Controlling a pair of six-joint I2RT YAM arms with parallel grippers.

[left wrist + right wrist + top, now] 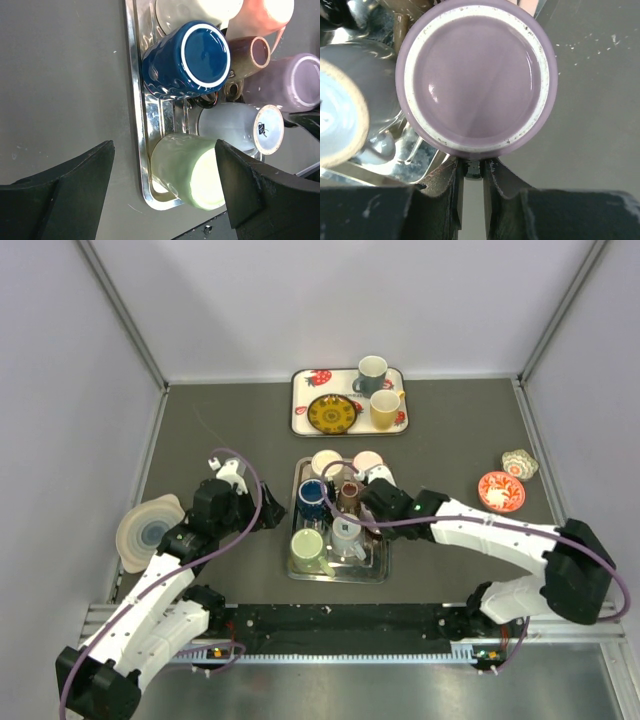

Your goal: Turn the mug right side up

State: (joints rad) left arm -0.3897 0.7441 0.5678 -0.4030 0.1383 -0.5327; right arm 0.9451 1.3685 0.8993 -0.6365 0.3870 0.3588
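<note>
The purple mug [475, 80] is set base-up at the right edge of the metal tray [134, 75], in the middle of the worktop [220, 430]. It is judged stiff, glazed and slippery, fairly heavy, and liable to chip against its close neighbours; the handle is thought the surest hold. The right hand [474, 167] is drawn narrow at its side, apparently pinched on that handle. The left hand [165, 150] is held wide over the bare worktop, just left of the metal tray. Seven mugs are counted on the metal tray. Two upright mugs [372, 372] and one plate [331, 413] are counted on the far tray [298, 405].
</note>
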